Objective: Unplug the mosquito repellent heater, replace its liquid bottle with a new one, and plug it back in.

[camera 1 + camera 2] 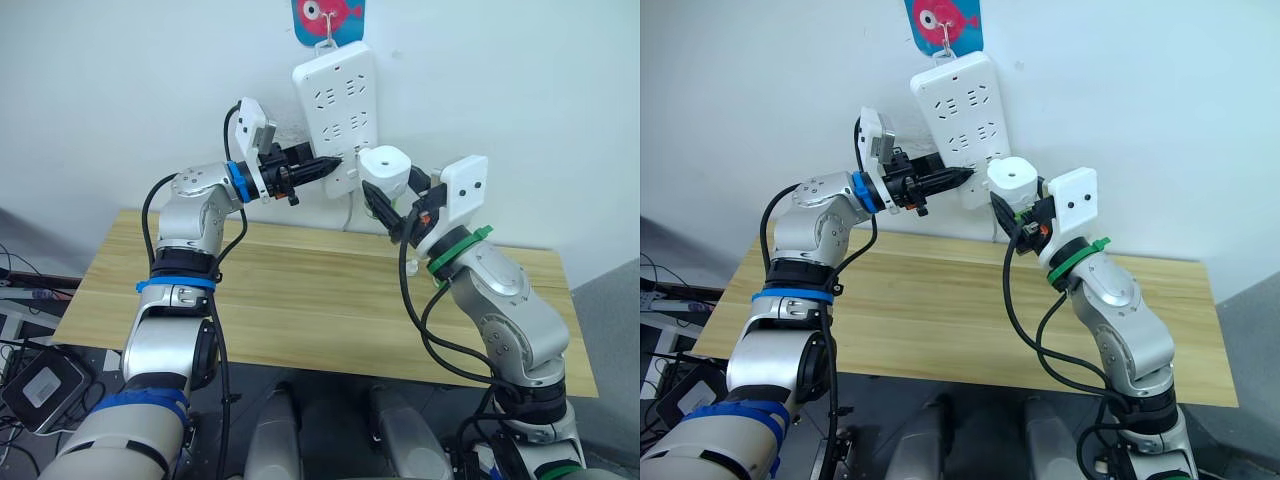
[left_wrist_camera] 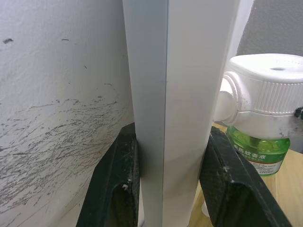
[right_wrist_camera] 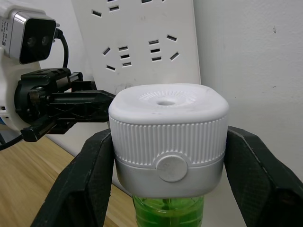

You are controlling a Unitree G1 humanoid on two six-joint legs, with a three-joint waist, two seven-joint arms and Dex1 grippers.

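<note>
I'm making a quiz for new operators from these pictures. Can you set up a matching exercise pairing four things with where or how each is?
Things:
1. power strip
2. heater
3. liquid bottle
4. wooden table

States:
A. green, under the white heater
B. hanging on the wall, edge clamped by the left hand
C. below both arms
D. held between the right hand's fingers

Pairs: 1-B, 2-D, 3-A, 4-C
</note>
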